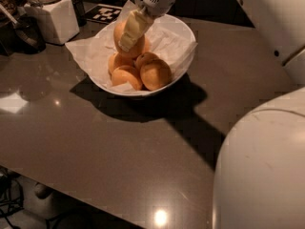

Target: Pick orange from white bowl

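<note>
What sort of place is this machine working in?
Probably a kitchen or break-room counter: a dark polished countertop, a white bowl of oranges lined with paper, and a lidded white canister at the back. The claw sits over the bowl, gripping one orange.

Glossy dark grey countertop (119, 151). Back-left: boxy white canister (51, 19) with stacked lid, and just left of it a dark vessel (28, 32), type unclear. Black-and-white fiducial tag (106, 13) lies flat at the back. Cables (12, 199) on the floor, bottom-left.
</note>
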